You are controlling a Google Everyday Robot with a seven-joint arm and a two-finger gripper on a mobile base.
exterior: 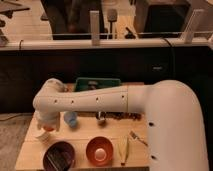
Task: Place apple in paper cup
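My arm reaches from the right across the wooden table (30, 150) to its left end. The gripper (47, 123) hangs below the white wrist, right over the paper cup (43, 135), a short white cup near the table's left edge. A small orange-yellow patch, the apple (49, 129), shows at the gripper's tip just above the cup's rim. I cannot tell whether the apple is still gripped or touches the cup. The wrist hides the upper part of the cup.
A light-blue translucent cup (71, 119) stands just right of the gripper. An orange bowl (99, 150) and a dark bowl (59, 155) sit at the front. A green tray (98, 83) is at the back. Utensils (127, 148) lie front right.
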